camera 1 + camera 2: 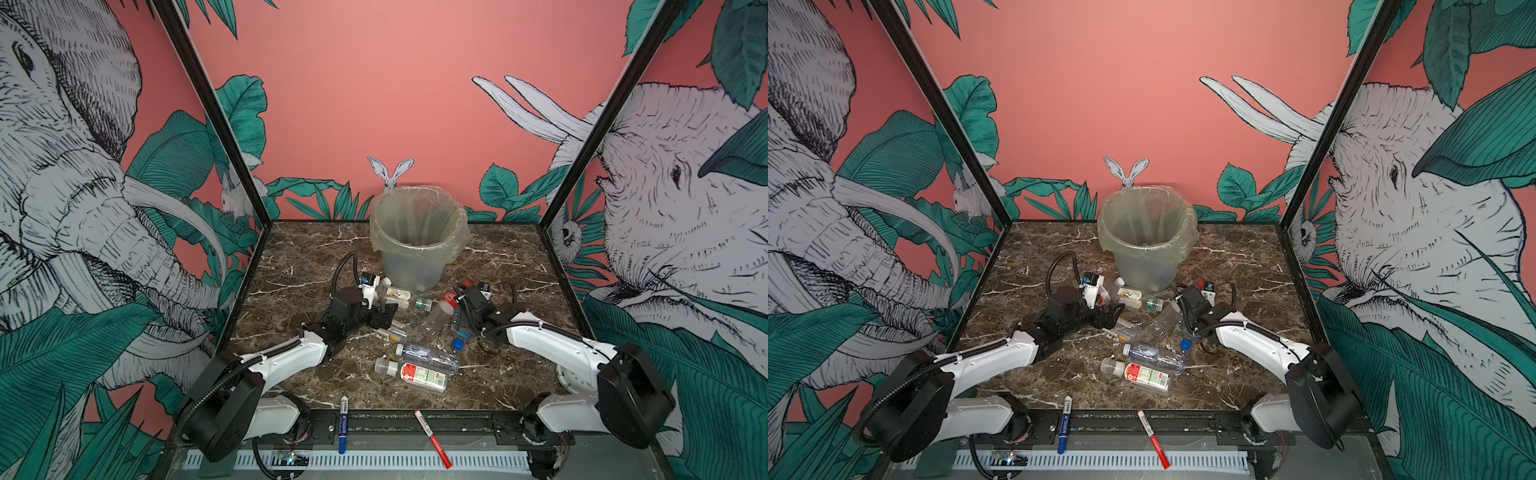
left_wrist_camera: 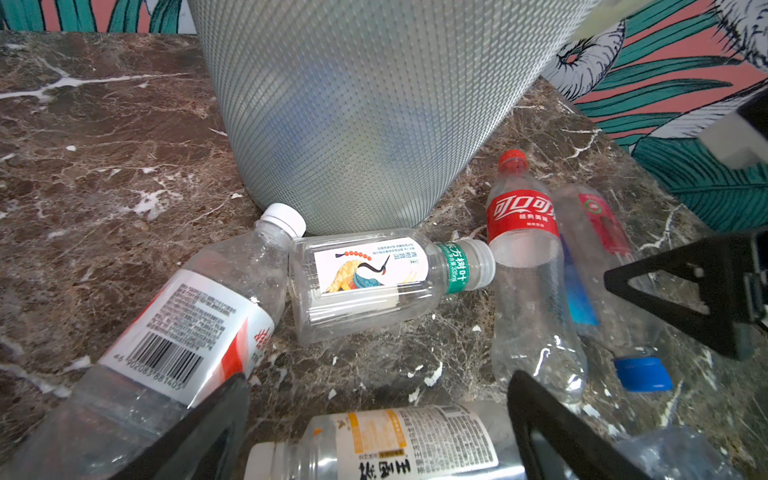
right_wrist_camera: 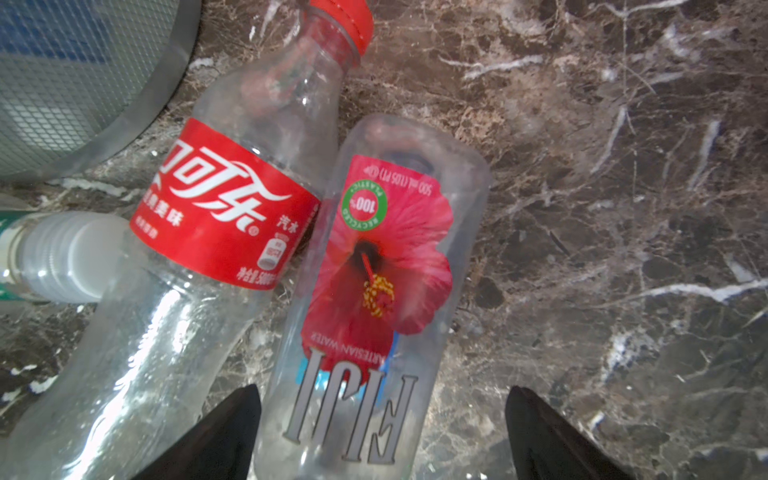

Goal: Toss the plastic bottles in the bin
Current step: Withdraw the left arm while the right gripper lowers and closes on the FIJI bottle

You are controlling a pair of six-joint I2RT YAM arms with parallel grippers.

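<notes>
Clear Fiji btl (image 3: 374, 270) flat, base away from R gripper (image 3: 382, 390); it & L gripper (image 2: 378, 376) agape, empty.

Glossy clear plastic bottles (image 2: 365, 282) lie on a polished, marble-patterned table (image 1: 299, 266). The bin (image 2: 353, 104) shows translucent plastic embossed with fine mesh, lined with a thin, filmy bag (image 1: 384, 239).

Left arm (image 1: 291, 357) and right arm (image 1: 552, 345) low, inward, jaws wide apart.
</notes>
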